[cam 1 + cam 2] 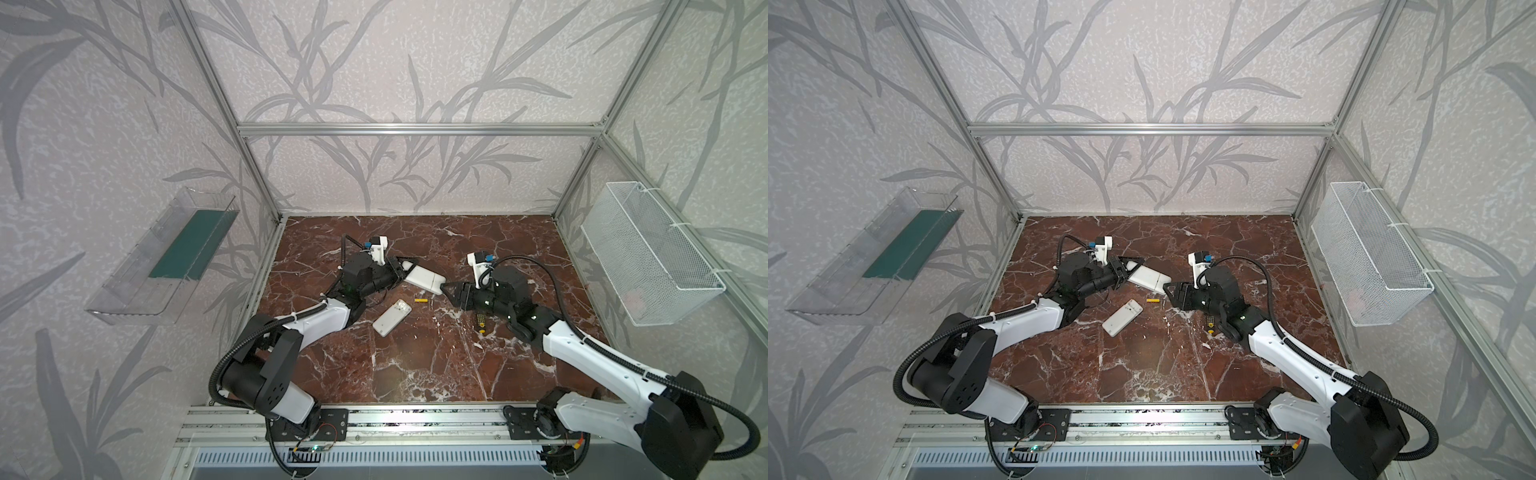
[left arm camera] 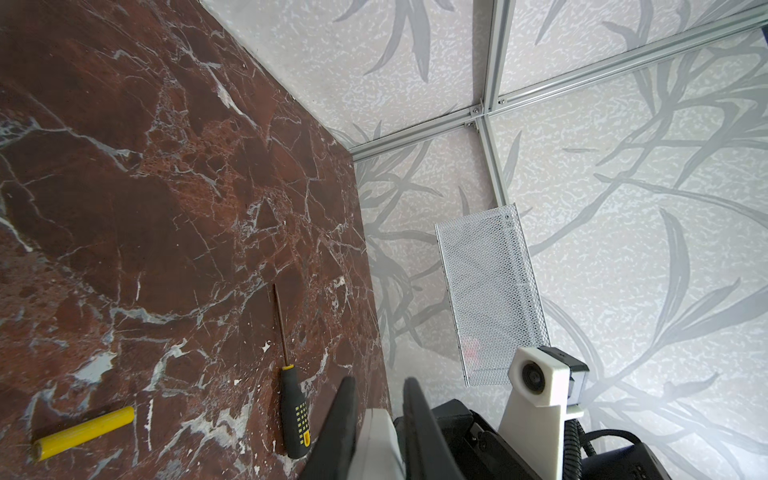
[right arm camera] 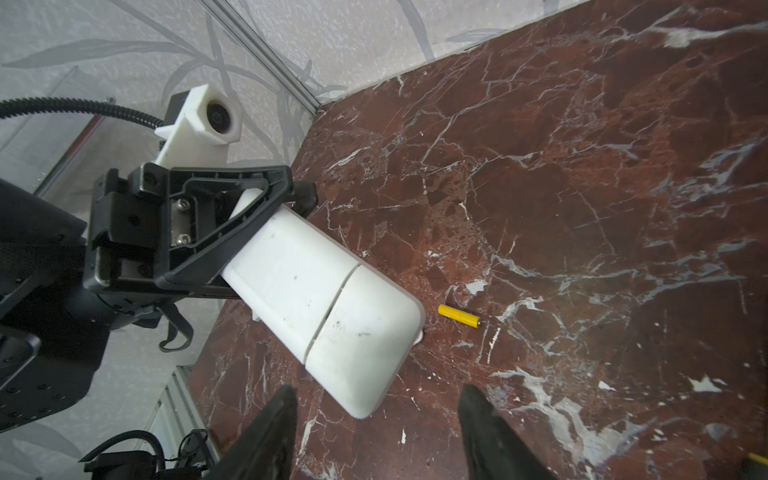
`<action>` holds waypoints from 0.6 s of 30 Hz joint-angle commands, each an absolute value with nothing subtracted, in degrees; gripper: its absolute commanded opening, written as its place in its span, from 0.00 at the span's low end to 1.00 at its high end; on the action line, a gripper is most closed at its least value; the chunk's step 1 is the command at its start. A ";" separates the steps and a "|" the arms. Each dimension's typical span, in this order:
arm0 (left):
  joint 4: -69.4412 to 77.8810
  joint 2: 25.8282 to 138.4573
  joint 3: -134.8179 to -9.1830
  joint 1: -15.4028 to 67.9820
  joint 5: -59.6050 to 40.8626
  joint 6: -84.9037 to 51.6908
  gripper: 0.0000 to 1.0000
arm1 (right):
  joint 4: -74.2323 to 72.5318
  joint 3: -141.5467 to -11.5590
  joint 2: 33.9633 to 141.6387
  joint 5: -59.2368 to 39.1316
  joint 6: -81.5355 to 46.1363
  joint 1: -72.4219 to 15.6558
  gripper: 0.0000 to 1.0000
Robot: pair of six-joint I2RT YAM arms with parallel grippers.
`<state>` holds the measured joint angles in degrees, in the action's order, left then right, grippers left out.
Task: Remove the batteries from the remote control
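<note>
My left gripper (image 1: 405,270) is shut on one end of a white remote control (image 1: 424,279), holding it well above the marble table. The wrist view shows the remote's white body (image 2: 378,440) between my two black fingers (image 2: 345,424). Its plain back faces up, with a seam across it (image 3: 332,299). My right gripper (image 3: 376,415) stands open at the remote's free end, whose rounded tip reaches just into the gap and touches neither finger. One yellow battery (image 1: 420,299) (image 3: 459,316) lies loose on the table beside the remote.
A second white remote (image 1: 390,318) lies in front of the held one. A black-and-yellow screwdriver (image 1: 481,324) (image 2: 295,411) rests under my right arm. A white mesh basket (image 1: 652,253) hangs on the right wall and a clear shelf (image 1: 166,257) on the left wall.
</note>
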<state>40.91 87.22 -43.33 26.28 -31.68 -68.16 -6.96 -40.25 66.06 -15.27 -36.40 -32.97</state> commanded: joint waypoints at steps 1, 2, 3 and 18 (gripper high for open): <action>44.39 85.10 -43.29 26.10 -33.19 -69.78 0.00 | -12.64 -39.57 67.09 -18.17 -40.82 -32.79 0.60; 44.40 84.93 -43.24 26.09 -33.15 -69.91 0.00 | -12.83 -39.74 67.35 -18.24 -41.00 -32.83 0.60; 44.55 84.75 -43.11 26.10 -33.14 -69.96 0.00 | -13.16 -39.90 67.67 -18.19 -41.04 -32.78 0.59; 47.40 84.23 -42.39 26.19 -34.19 -71.87 0.00 | -19.01 -40.77 72.73 -19.32 -42.75 -32.83 0.52</action>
